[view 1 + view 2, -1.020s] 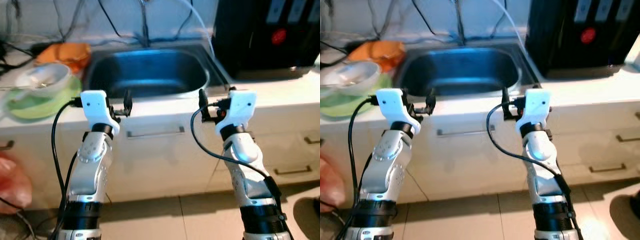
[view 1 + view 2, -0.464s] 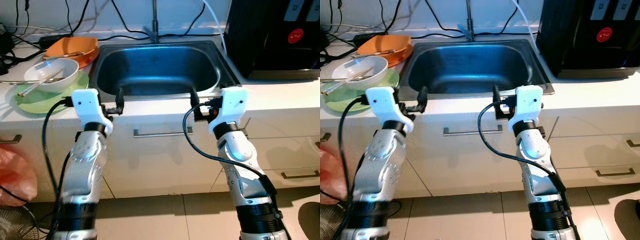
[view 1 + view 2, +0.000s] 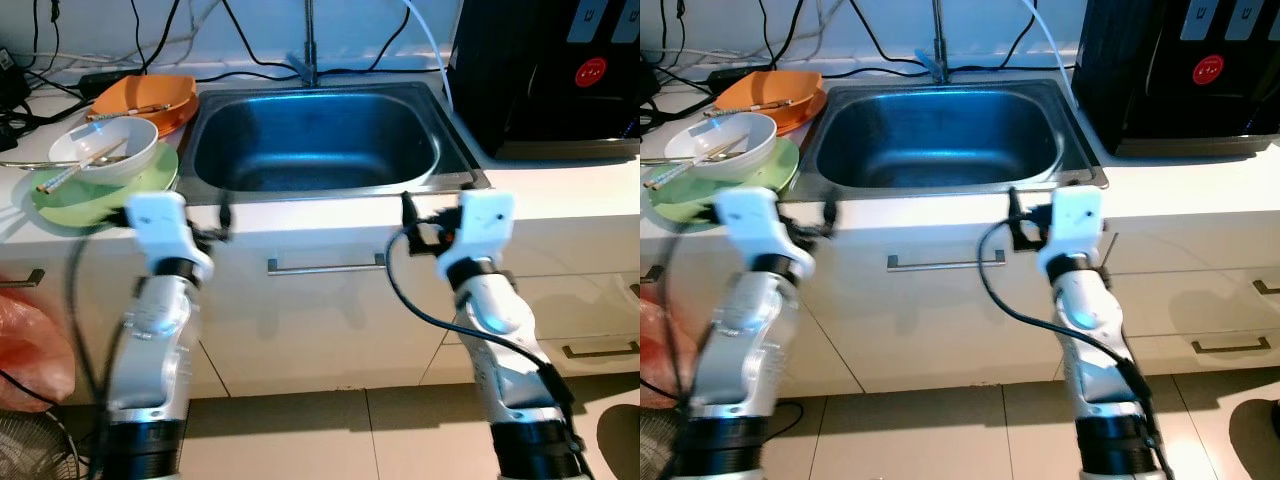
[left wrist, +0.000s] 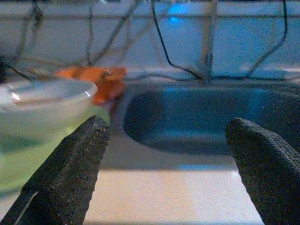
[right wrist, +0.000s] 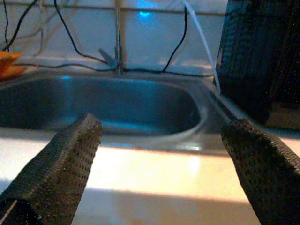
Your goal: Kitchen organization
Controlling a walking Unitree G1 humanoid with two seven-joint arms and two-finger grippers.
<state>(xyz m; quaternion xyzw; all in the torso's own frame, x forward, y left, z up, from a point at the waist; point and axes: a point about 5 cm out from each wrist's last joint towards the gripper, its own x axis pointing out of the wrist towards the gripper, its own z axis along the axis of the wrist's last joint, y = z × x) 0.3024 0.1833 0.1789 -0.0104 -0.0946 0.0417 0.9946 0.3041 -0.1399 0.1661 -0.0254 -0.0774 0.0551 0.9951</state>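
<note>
Counter: white worktop [image 3: 560,185] with steel sink [image 3: 315,140] in the middle.
Dishes: white bowl [image 3: 103,150] with chopsticks on green plate [image 3: 60,205], orange plate [image 3: 145,97] behind — far left of sink.
Left gripper [image 4: 164,154]: mine, fingers spread, empty, near the counter edge beside the green plate.
Right gripper [image 5: 159,154]: mine, fingers spread, empty — at the sink's near right corner.

Place: a home kitchen.
Sink: a stainless steel basin [image 3: 315,140] set into a pale tabletop [image 3: 560,185], tap [image 3: 308,40] behind it.
Dishes: white bowl [image 3: 103,150] with chopsticks on a green plate [image 3: 60,205], orange dish [image 3: 145,98].
Storage: cream drawers with metal handles [image 3: 325,265].
Floor: beige tiles [image 3: 330,435].
</note>
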